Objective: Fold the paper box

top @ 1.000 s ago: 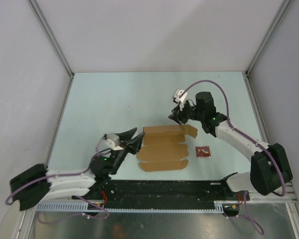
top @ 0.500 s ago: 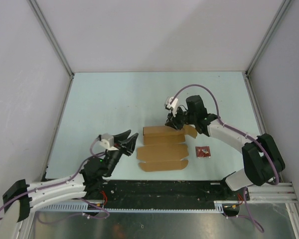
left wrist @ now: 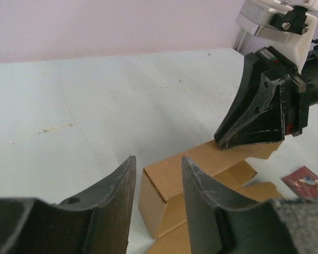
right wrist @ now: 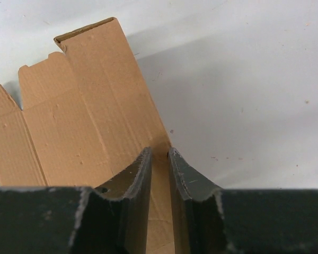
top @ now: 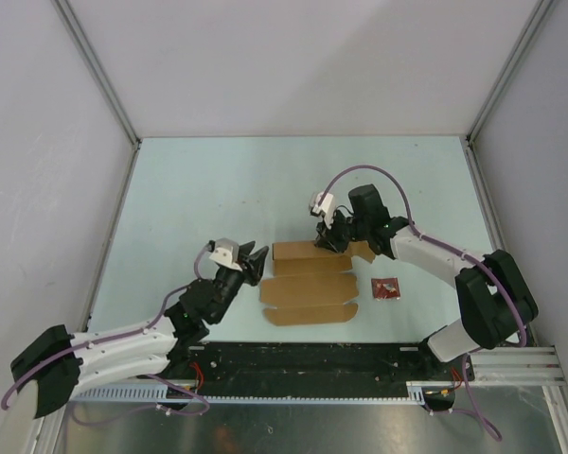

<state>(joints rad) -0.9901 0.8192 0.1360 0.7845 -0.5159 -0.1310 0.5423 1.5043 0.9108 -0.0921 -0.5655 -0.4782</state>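
The paper box [top: 308, 288] is a brown cardboard sheet lying on the table between the arms. Its far panel [left wrist: 201, 166] is tilted up, with an end tab folded down at the left. My right gripper [top: 329, 242] reaches down onto the far edge of that panel. In the right wrist view its jaws [right wrist: 159, 151] stand a narrow gap apart, and the cardboard [right wrist: 90, 106] shows flat through the gap with nothing pinched. My left gripper [top: 256, 256] is open just left of the box. Its fingers [left wrist: 159, 161] frame the raised corner without touching it.
A small red square packet [top: 387, 287] lies on the table just right of the box and also shows in the left wrist view [left wrist: 307, 180]. Grey walls close in the pale table [top: 199, 189] on three sides. A black rail [top: 303, 359] runs along the near edge.
My right gripper moved left and down onto the far panel, and its jaws narrowed. My left gripper turned and lowered a little at the box's left end, its jaws slightly narrower.
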